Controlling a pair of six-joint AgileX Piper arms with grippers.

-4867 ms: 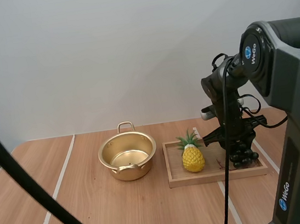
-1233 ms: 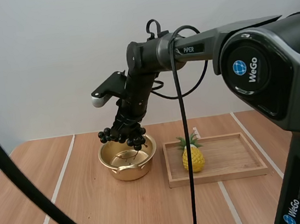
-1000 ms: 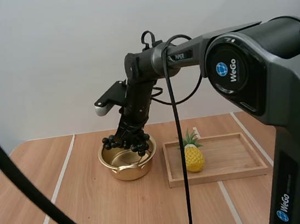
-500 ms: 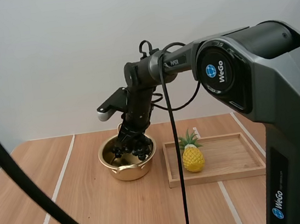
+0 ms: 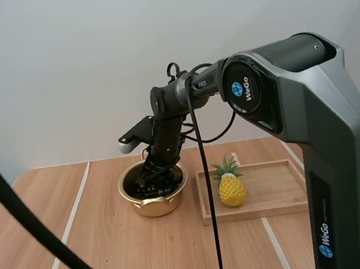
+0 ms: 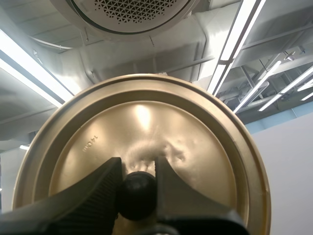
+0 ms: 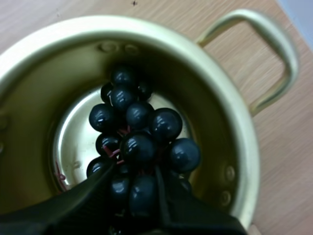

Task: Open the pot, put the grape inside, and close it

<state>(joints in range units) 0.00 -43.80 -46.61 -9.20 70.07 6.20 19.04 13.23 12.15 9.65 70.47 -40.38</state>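
Observation:
A gold pot (image 5: 155, 201) stands open on the table, left of the wooden tray. My right gripper (image 5: 153, 172) reaches down into it, shut on a bunch of dark grapes (image 5: 151, 185). In the right wrist view the grapes (image 7: 139, 142) hang inside the pot (image 7: 234, 147), pinched between my right gripper's (image 7: 137, 196) fingers, low over the pot's floor. My left gripper (image 6: 138, 188) is shut on the black knob (image 6: 137, 195) of the gold lid (image 6: 195, 147), whose round face stands in front of the camera.
A wooden tray (image 5: 274, 195) lies right of the pot with a toy pineapple (image 5: 231, 187) standing at its left end. Bare wooden tabletop (image 5: 83, 253) stretches to the left and front of the pot.
My right gripper carried the grapes from the tray over to the pot and has lowered them from above the rim down into it.

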